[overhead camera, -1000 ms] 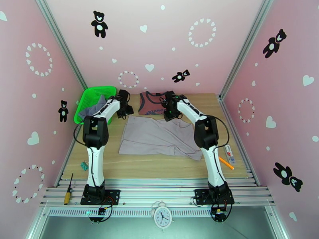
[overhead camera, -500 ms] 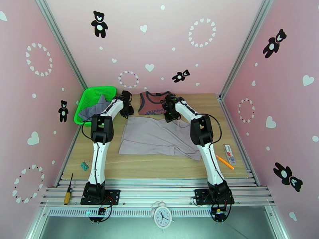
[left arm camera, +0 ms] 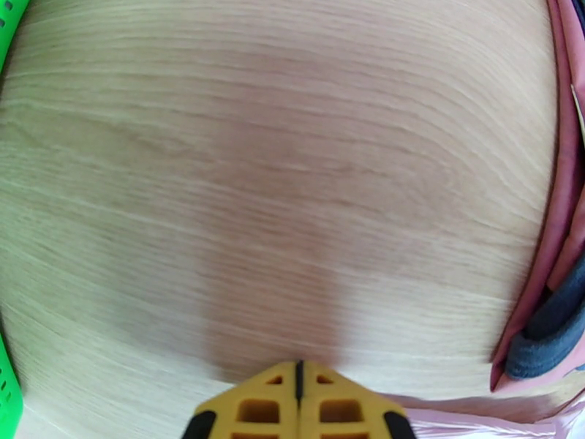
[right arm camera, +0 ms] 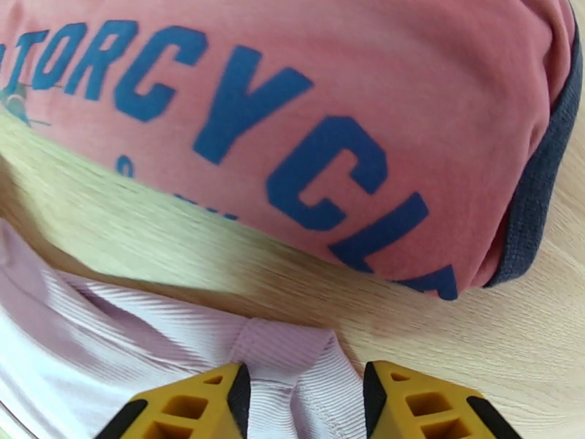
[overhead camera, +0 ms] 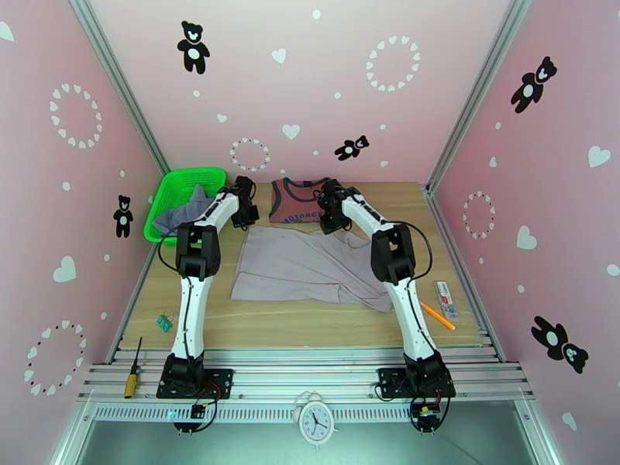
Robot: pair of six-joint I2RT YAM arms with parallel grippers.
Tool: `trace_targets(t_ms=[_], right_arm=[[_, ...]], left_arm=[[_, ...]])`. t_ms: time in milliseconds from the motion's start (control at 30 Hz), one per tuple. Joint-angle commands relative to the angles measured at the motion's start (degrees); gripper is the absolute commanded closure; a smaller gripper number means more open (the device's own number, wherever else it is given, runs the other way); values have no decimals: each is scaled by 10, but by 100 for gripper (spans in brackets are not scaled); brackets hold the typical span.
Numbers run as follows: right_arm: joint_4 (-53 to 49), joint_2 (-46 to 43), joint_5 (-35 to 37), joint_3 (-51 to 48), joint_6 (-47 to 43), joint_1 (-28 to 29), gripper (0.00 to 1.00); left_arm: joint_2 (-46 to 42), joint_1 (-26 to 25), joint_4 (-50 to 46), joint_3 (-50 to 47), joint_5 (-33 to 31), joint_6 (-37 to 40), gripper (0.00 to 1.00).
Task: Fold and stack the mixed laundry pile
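The pale mauve garment (overhead camera: 302,265) lies spread flat mid-table. Behind it sits the brick-red tank top (overhead camera: 293,201), with its blue lettering (right arm camera: 292,140) and dark trim (right arm camera: 537,192) large in the right wrist view. A grey shirt (overhead camera: 180,214) rests in the green basket (overhead camera: 172,186). My left gripper (overhead camera: 246,219) is at the mauve garment's far left corner. Its yellow fingertips (left arm camera: 298,389) meet over bare wood, and pale fabric (left arm camera: 504,424) lies just to their right. My right gripper (overhead camera: 335,223) is open at the far right corner, its fingers (right arm camera: 194,404) either side of a ribbed mauve strap (right arm camera: 292,360).
The basket stands at the far left by the wall, and its rim (left arm camera: 6,389) edges the left wrist view. A screwdriver (overhead camera: 133,370) and a small green clip (overhead camera: 163,322) lie near left. An orange pen (overhead camera: 439,317) and a small packet (overhead camera: 446,297) lie at right. A clock (overhead camera: 316,420) sits at the front rail.
Both arms have stretched a little farther back along the mauve garment's far edge. The left gripper has shut. The right gripper's fingers stand slightly wider.
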Motion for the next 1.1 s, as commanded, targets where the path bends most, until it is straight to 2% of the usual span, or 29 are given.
trace_targets(t_ms=[0, 167, 367, 500, 733, 1067], right_arm=[[-13, 20, -33, 38, -11, -4, 54], [-12, 61, -70, 58, 9, -8, 62], [-13, 82, -108, 63, 26, -18, 83], [-9, 70, -108, 59, 30, -19, 100], [14, 18, -112, 51, 36, -19, 100], [36, -65, -110, -2, 39, -19, 100]], left_arm=[[28, -3, -8, -5, 15, 11, 100], [20, -3, 8, -20, 28, 19, 100], [-11, -4, 38, -50, 34, 31, 100], [-34, -3, 54, -62, 39, 31, 100], [-107, -3, 89, -101, 55, 21, 100], [-232, -3, 112, -188, 29, 29, 100]])
